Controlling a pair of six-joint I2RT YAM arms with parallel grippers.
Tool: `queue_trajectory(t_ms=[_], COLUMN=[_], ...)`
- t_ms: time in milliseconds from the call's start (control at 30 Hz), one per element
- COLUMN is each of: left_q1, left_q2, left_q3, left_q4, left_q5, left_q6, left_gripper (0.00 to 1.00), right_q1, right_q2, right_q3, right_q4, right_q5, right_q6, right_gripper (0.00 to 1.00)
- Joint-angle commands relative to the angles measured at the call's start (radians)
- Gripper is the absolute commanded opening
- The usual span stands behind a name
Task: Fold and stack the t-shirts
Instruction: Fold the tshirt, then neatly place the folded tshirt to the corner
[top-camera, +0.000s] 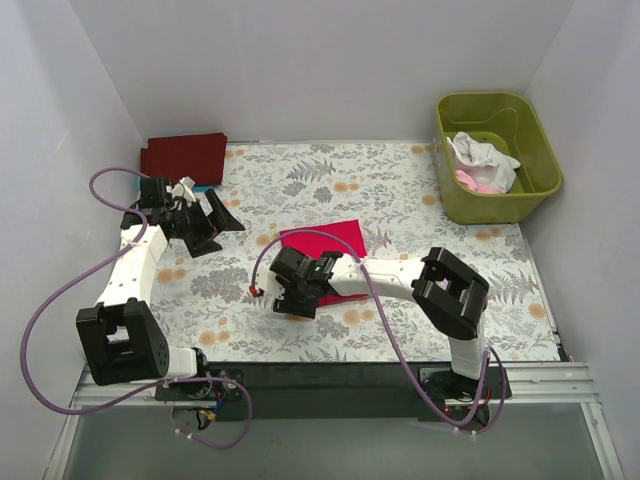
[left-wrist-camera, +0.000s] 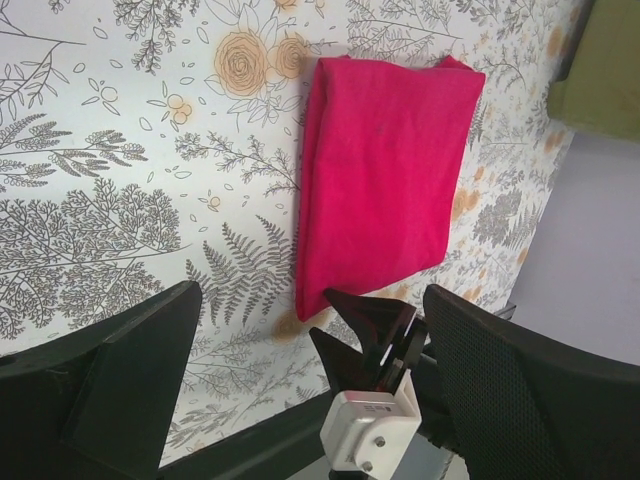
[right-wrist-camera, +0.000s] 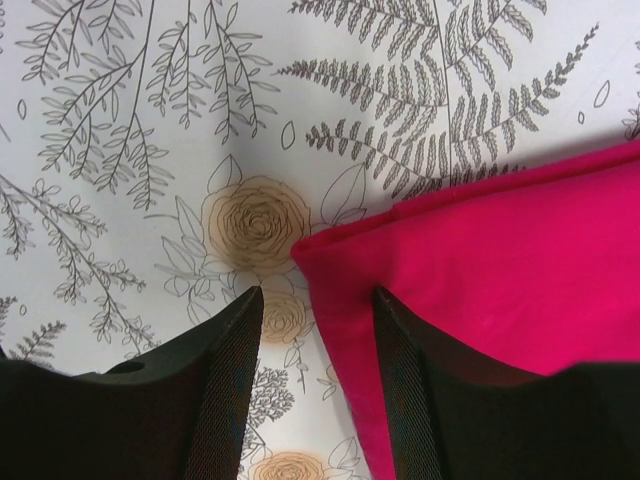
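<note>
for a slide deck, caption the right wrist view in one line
The right tool, jaws apart, poised over the edge of the folded crimson t-shirt on the floral table cloth.

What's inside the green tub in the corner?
A crumpled white t-shirt lies in the green tub, with a bit of pale pink cloth beside it. Anything beneath them is covered.

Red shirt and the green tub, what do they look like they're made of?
The red shirt looks like soft matte cloth: it lies in limp, rounded folds. The green tub looks like smooth moulded plastic, judging by its rigid walls and rolled rim.
</note>
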Motion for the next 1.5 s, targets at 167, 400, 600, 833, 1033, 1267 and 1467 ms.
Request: queue_trajectory(t_ms=[167, 400, 600, 833, 1033, 1267, 1467], left_q1=[0.005, 0.005, 0.005, 0.002, -0.060, -0.216, -0.311], left_q2=[-0.049, -0.063, -0.068, -0.008, 0.072, 0.180, 0.291], left_q3=[-0.024, -0.073, -0.191, -0.335, -0.355, -0.324, -0.292], left_q4=[-0.023, -0.016, 0.060, 0.296, 0.512, 0.594, 0.594], left_q5=[-0.003, 0.000, 0.060, 0.160, 0.131, -0.030, -0.178], left_q6=[0.030, 0.007, -0.076, -0.298, -0.481, -0.601, -0.696], left_gripper=[0.93, 0.92, 0.90, 0.90, 0.95, 0.96, 0.88], right_q1=[0.009, -0.018, -0.113, -0.182, -0.185, -0.187, -0.187], right_q2=[0.071, 0.084, -0.007, -0.116, -0.110, -0.075, -0.033], right_q3=[0.070, 0.013, 0.036, 0.067, 0.085, 0.146, 0.195], right_q4=[0.058, 0.067, 0.073, 0.139, 0.160, 0.166, 0.176], right_q5=[0.005, -0.008, -0.121, -0.251, -0.281, -0.281, -0.275], right_q6=[0.018, 0.021, 0.021, 0.067, 0.099, 0.129, 0.158], right_gripper=[0.53, 0.05, 0.01, 0.01, 0.01, 0.01, 0.01])
